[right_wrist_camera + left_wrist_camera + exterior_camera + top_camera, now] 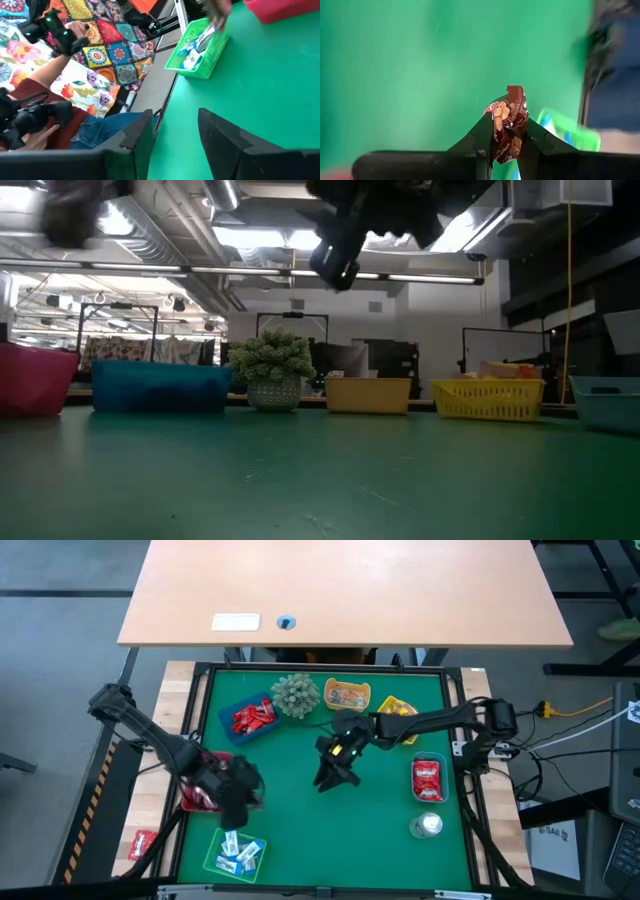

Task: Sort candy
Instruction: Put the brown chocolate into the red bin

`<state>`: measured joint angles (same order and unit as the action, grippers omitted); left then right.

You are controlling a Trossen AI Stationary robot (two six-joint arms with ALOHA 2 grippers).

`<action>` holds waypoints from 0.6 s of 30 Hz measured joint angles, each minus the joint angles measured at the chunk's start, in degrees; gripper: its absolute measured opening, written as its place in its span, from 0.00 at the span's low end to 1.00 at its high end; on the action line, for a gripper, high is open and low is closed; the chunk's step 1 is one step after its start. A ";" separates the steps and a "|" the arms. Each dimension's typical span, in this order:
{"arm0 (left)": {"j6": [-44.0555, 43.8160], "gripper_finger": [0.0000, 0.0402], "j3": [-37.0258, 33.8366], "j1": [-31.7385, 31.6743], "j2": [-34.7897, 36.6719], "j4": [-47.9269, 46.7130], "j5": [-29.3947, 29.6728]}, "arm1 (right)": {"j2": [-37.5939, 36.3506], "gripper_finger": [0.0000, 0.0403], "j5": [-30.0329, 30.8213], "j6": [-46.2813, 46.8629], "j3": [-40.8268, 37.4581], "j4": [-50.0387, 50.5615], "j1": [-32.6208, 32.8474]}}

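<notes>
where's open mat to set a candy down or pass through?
Free: the green mat between the green basket and the silvery jar, in front of the right gripper. Crowded: the back edge, with blue tray, plant ball and yellow trays; and the left side, where the left gripper holds a candy.

Evenly lit from overhead on the green bench, with soft shadows under both arms. Bright glare from ceiling lights in the low view, dim room beneath. Motion-smeared around the left hand from above; heavily blurred bench and green tray in the left wrist view. Sharper in the right wrist view.
</notes>
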<state>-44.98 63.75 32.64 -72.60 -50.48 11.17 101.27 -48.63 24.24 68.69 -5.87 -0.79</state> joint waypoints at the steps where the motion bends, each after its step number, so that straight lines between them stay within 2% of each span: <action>1: -3.18 0.11 0.00 0.20 1.18 -3.83 -1.25 | -1.04 0.38 0.02 -0.01 0.00 1.38 -0.43; 9: -28.00 0.11 0.00 3.24 6.82 -30.07 -6.42 | -9.28 0.34 0.40 -2.66 -0.04 13.29 -2.01; 13: -34.56 0.11 0.00 4.72 6.87 -34.50 -6.42 | -15.62 0.31 2.67 -9.21 -0.03 22.55 -1.98; 18: -35.00 0.11 0.00 5.37 6.82 -34.76 -6.42 | -25.32 0.24 10.02 -14.30 -0.02 33.65 -1.97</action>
<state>-79.99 63.75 38.01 -65.78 -85.25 4.75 75.95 -38.61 9.94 68.66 27.78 -2.76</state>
